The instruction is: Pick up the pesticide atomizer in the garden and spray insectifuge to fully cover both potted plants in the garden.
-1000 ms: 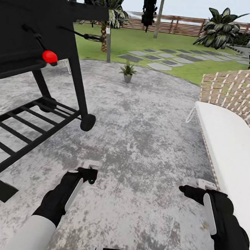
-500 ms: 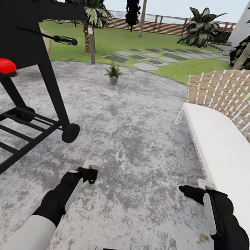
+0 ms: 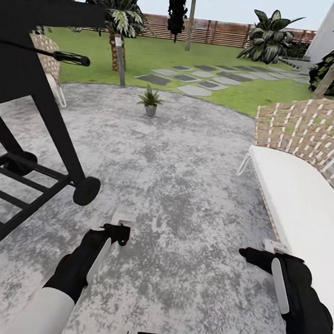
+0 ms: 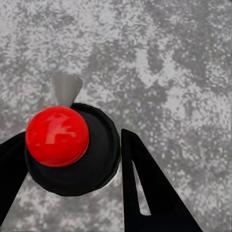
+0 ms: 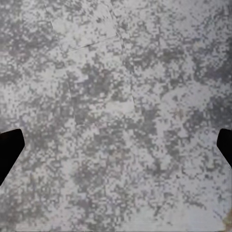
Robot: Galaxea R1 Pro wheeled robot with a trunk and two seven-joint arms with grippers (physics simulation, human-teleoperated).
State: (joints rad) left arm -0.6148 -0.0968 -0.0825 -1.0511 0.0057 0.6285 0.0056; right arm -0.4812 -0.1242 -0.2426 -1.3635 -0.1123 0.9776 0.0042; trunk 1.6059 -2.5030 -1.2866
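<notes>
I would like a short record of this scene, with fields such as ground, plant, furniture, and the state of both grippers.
ground: grey mottled paving, with green lawn and stepping stones beyond
plant: one small potted plant at the far edge of the paving, upright
left side: black grill cart with a wheel
right side: white-cushioned wicker sofa
background: brown slatted fence, palms
left gripper: over the paving; fingers apart, around the red-topped black atomizer
right gripper: open, holding nothing, over the paving
pesticide atomizer: held in the left gripper
</notes>
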